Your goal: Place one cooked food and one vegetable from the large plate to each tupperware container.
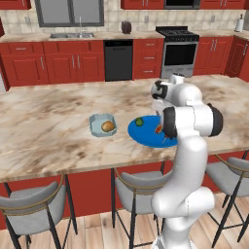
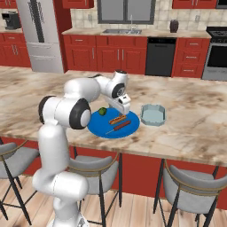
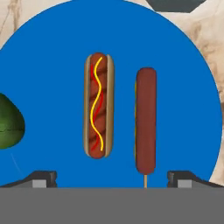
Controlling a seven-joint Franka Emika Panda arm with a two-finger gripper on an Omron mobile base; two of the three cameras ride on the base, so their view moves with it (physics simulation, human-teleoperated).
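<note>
The large blue plate lies on the island counter. On it are a hot dog in a bun, a corn dog on a stick and a green vegetable at the left edge. My gripper hangs open just above the plate, with both sausages between the lines of its fingertips and nothing held. From the right base view the gripper points down over the hot dog. One tupperware container stands empty right of the plate. Another tupperware container, left of the plate, holds a round brown food.
The marble island counter stretches wide to the left and behind the plate. Bar stools stand along its near edge. Red cabinets, a sink, a dishwasher and a stove line the far wall.
</note>
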